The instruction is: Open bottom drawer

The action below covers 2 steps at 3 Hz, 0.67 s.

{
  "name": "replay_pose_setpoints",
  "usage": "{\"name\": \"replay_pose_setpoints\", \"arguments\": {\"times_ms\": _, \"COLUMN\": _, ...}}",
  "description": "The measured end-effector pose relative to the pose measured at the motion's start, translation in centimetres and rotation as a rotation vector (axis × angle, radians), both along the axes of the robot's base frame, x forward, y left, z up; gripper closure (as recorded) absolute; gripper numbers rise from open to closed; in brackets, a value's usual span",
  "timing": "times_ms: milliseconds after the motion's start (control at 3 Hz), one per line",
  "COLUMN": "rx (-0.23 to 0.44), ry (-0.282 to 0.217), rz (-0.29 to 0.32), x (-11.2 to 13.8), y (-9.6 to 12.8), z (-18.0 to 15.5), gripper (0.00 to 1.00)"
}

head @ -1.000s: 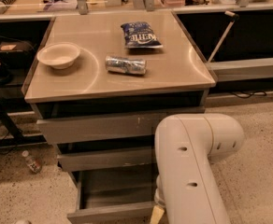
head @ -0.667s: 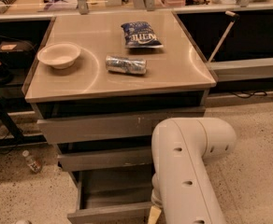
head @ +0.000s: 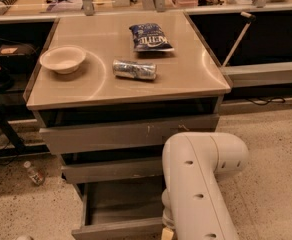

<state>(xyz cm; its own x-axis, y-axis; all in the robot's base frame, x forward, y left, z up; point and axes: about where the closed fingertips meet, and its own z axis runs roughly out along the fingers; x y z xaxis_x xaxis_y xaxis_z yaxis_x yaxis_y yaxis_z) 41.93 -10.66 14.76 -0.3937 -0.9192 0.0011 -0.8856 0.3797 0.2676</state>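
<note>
The bottom drawer is the lowest of the grey cabinet's three and stands pulled out, with its shallow grey tray showing. My white arm reaches down in front of the cabinet's right side and hides the drawer's right end. Of my gripper only a tan part shows below the arm, at the drawer's front edge by the bottom of the view. The middle drawer and the wide top drawer sit above, both nearly shut.
On the cabinet top lie a white bowl, a crushed can and a blue chip bag. A small plastic bottle lies on the speckled floor at the left. Dark shelving flanks both sides.
My arm has shifted a little to the left. The bottom drawer stands about as far out as before.
</note>
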Motion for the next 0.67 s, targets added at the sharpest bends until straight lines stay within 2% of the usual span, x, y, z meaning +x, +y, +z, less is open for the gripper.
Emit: {"name": "replay_pose_setpoints", "arguments": {"times_ms": 667, "rx": 0.006, "ry": 0.012, "rz": -0.071, "x": -5.5, "y": -2.7, "z": 4.7, "gripper": 0.0}}
